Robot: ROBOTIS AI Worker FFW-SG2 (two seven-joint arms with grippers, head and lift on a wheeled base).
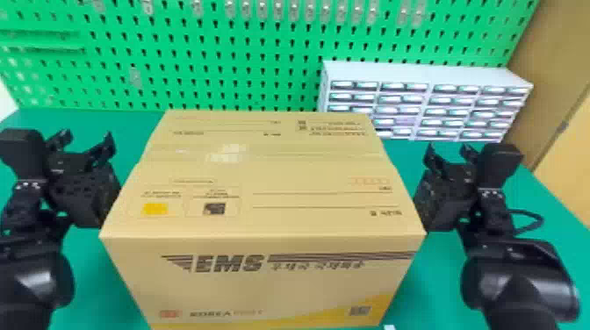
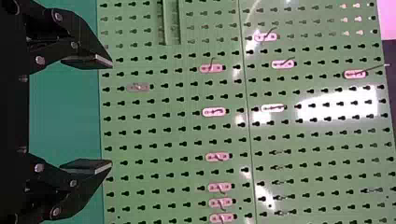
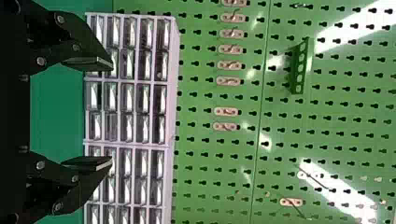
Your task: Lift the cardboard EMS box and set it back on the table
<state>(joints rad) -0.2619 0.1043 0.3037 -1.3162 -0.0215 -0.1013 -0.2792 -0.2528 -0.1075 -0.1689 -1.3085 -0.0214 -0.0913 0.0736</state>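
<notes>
Our left gripper [image 1: 88,139] and right gripper [image 1: 448,151] are both spread wide and empty, their bodies close beside the cardboard EMS box [image 1: 281,219] at nine and three o'clock; contact we cannot tell. It lies ahead of us at twelve, over the green table [image 1: 434,272], level and closed.

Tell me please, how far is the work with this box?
Positioning looks done: left pincer and right pincer, both open, flank the EMS box. Likely in hand: pressing or lifting it between them; raised or not, I cannot tell. Setting it on the table probably remains.
</notes>
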